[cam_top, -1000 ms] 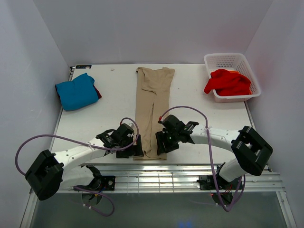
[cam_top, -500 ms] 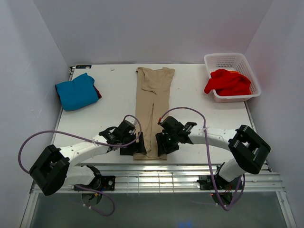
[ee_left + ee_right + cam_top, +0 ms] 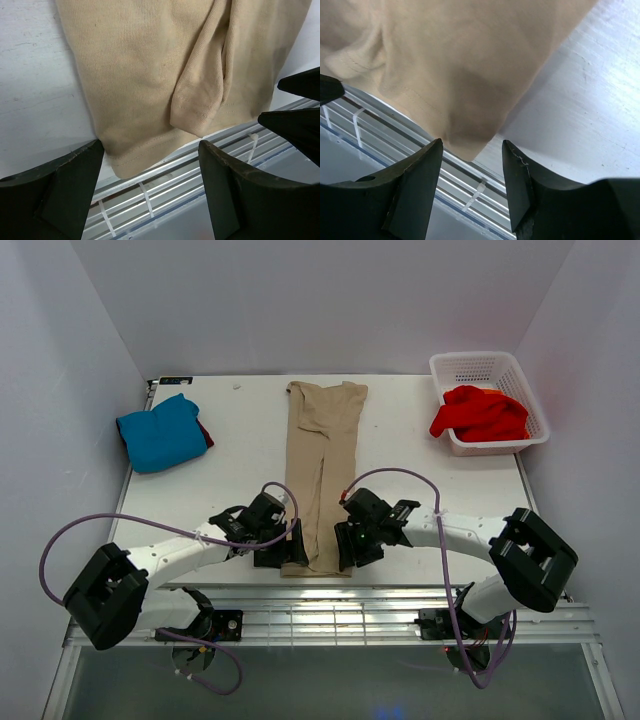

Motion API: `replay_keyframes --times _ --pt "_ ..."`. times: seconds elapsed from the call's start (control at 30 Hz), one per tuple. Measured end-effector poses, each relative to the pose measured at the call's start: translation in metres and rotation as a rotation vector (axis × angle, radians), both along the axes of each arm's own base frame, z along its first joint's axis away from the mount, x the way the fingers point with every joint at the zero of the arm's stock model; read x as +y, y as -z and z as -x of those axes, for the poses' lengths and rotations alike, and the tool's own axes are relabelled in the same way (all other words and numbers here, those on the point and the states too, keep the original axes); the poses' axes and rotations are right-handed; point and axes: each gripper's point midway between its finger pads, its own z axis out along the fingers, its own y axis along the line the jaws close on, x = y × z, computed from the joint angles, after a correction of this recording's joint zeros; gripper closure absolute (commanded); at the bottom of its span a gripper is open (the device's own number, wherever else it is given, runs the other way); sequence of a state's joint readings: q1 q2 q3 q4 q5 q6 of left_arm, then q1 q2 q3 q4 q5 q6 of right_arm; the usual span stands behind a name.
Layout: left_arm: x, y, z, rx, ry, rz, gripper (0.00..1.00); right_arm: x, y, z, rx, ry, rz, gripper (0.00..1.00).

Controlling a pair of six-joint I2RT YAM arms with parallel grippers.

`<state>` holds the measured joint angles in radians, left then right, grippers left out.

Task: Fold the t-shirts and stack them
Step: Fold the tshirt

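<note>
White booth, white counter, slatted rail along the near edge.

Tan shirt: long strip down the counter's middle, already folded lengthwise, near hem just over the rail. Teal shirt folded at far left, a sliver of dark red shirt showing beside it. Red shirt bunched in the basket, far right.

Change over the last second: both my arms have crept toward the tan shirt's near end, the left sliding in toward the left corner, the right easing off the cloth to the right corner.

Left fingers: spread wide, hem corner between them, not gripped. Right fingers: parted, gap narrower, the other corner between them, also not gripped.

Reading: lined up for a two-corner pinch. Next likely step is closing on both corners and carrying the hem away from me to halve the strip. The red shirt has not been started.
</note>
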<state>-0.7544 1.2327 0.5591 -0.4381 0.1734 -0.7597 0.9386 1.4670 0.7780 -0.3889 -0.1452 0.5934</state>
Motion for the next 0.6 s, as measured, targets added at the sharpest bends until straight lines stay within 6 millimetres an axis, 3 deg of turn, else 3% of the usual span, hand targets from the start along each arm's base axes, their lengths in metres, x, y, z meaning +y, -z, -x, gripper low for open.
replay_keyframes --times 0.17,0.43,0.6 --pt "-0.001 0.001 0.001 0.024 -0.003 -0.010 0.13 -0.006 0.008 0.006 0.021 0.003 0.019 0.43" --pt "0.000 0.002 0.007 0.069 -0.008 -0.022 0.15 0.009 0.007 0.007 0.030 -0.011 -0.035 0.43" --pt "0.002 0.005 0.010 0.099 -0.012 -0.043 0.30 0.015 0.007 0.007 0.033 -0.017 -0.044 0.46"
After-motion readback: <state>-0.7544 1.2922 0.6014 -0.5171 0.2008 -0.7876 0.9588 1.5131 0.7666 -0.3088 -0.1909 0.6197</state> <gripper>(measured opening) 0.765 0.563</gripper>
